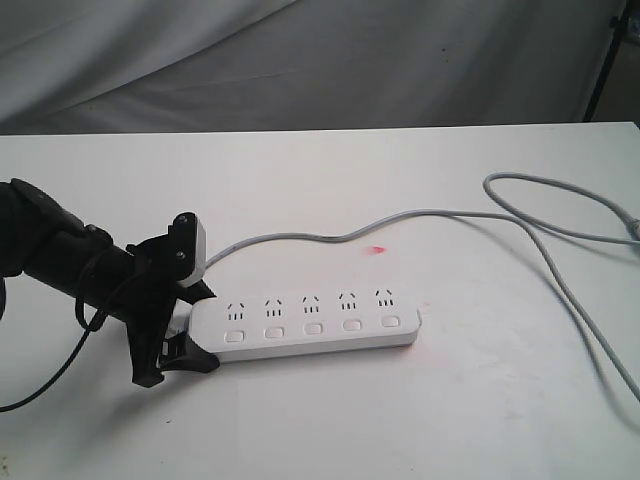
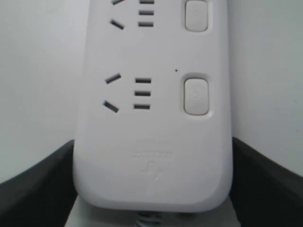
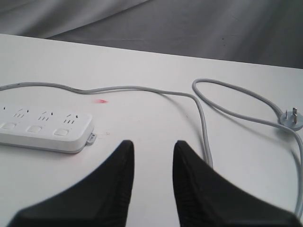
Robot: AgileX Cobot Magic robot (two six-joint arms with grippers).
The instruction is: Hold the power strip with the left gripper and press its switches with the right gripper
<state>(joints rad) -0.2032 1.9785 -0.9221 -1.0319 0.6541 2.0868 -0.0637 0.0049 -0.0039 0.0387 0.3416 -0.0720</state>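
Note:
The white power strip (image 1: 310, 325) lies flat on the white table (image 1: 300, 420), its five sockets in a row above its switches (image 1: 313, 329). My left gripper (image 1: 188, 322) is open around the strip's left, cord-side end, one black finger on each long side. Up close in the left wrist view, the fingers (image 2: 38, 189) flank the rounded end of the power strip (image 2: 151, 142), and a switch (image 2: 196, 96) sits just beyond. My right gripper (image 3: 152, 149) is mostly shut over bare table, well apart from the power strip (image 3: 45, 130). It does not show in the exterior view.
The grey cord (image 1: 420, 215) runs from the strip's left end behind it and loops across the right of the table to its plug (image 3: 289, 118). A small red spot (image 1: 378, 250) marks the table behind the strip. Grey cloth (image 1: 300, 60) hangs beyond the far edge.

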